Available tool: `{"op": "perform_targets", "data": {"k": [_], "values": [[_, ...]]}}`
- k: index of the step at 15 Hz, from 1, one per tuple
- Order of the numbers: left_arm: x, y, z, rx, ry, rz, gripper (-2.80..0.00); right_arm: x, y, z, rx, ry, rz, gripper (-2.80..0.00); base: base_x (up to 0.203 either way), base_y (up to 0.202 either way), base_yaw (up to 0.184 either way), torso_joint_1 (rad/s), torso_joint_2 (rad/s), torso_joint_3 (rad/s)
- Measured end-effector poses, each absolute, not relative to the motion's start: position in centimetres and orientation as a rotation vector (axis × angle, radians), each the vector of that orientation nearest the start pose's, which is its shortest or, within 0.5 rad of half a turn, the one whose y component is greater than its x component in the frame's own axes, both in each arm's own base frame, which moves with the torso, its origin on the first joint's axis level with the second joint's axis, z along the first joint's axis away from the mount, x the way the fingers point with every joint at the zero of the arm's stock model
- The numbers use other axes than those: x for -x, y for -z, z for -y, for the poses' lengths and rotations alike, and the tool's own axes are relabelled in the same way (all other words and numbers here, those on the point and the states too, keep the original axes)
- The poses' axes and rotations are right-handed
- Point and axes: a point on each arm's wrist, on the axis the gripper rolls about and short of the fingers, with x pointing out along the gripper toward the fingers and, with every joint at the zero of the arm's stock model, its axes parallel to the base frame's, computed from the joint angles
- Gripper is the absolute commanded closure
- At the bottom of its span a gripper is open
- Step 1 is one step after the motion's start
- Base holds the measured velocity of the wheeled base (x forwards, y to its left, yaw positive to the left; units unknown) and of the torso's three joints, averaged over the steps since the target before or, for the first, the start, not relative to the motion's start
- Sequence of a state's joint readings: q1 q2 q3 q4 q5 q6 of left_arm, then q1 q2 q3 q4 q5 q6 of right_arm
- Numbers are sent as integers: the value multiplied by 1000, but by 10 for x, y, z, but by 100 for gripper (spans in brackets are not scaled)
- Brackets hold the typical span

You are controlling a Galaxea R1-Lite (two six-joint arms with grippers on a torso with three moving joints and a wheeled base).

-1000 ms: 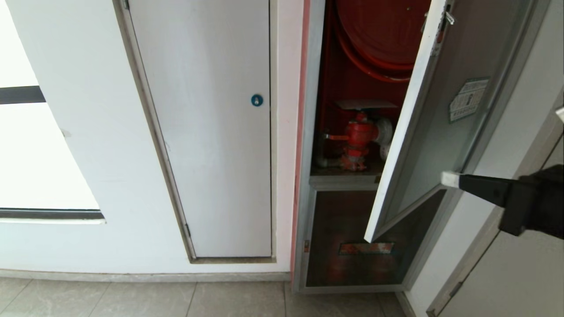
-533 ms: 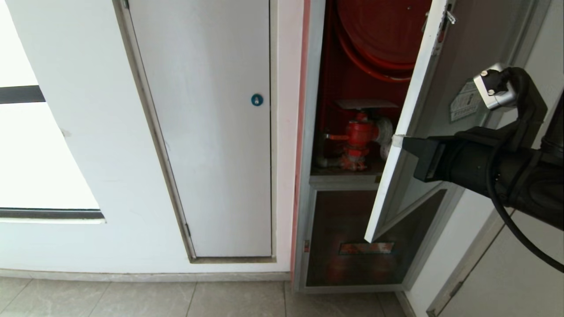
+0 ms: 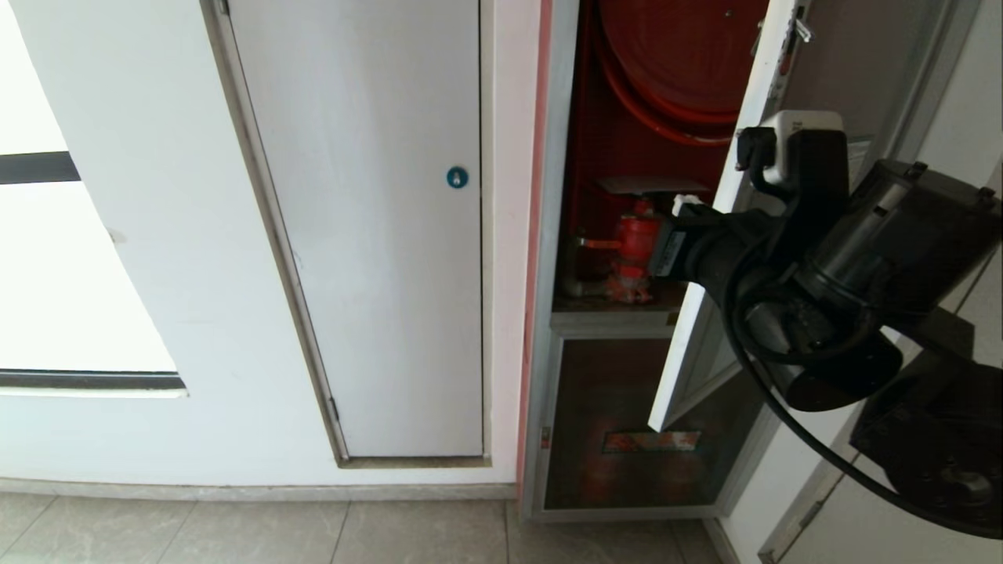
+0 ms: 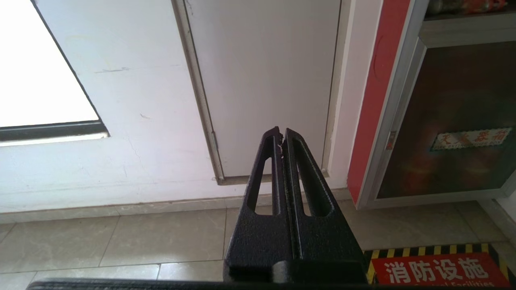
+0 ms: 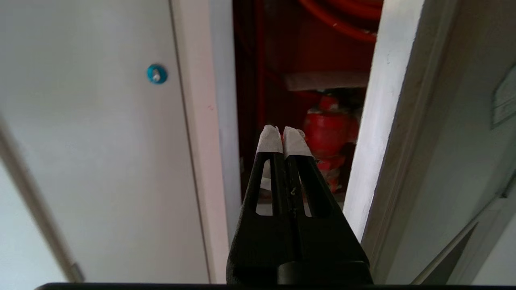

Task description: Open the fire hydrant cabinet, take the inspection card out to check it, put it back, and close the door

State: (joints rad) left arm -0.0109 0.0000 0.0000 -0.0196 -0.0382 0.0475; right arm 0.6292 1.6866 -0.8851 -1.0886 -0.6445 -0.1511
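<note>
the right end effector [image 3: 683, 205], tips pressed together on nothing, has swung from beside the door [image 3: 709, 313] into the fire hydrant cabinet [image 3: 619, 141] opening. the whitish inspection card [image 3: 642, 185] lies atop the red valve [image 3: 633, 239]. floor sign [image 4: 437, 270] reads "消防设施". the left end effector [image 4: 281, 139] is pressed together too.

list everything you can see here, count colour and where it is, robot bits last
fire hydrant cabinet: 1, silver frame, red inside, right of centre
tinted glass door: 1, silver frame, swung open at cabinet's right
red hose reel: 1, red, cabinet top
red valve: 1, red, above cabinet shelf
whitish inspection card: 1, flat above valve
lower glass door: 1, dark, red label strip, shut
white door: 1, blue round lock, left of cabinet
floor sign: 1, red, striped edge
right gripper: shut, at cabinet opening near valve
left gripper: shut, low, facing white door
</note>
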Motion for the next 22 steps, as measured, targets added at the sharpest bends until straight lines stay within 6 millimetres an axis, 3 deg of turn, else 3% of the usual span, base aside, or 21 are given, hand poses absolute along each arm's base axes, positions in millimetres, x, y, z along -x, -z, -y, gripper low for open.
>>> {"op": "perform_targets", "data": {"k": [4,9,18,22], "values": [[23,-77,1,-48,49,21,0,-271,-246,-187,-7,120,285,0,0,0,0,0,0,0],[23,-77,1,-48,48,20,0,-299,-256,-195,-16,203,375,0,0,0,0,0,0,0],[23,-77,1,-48,48,20,0,-335,-269,-175,-69,317,483,0,0,0,0,0,0,0],[23,-77,1,-48,49,20,0,-342,-270,-170,-69,336,495,0,0,0,0,0,0,0]]}}
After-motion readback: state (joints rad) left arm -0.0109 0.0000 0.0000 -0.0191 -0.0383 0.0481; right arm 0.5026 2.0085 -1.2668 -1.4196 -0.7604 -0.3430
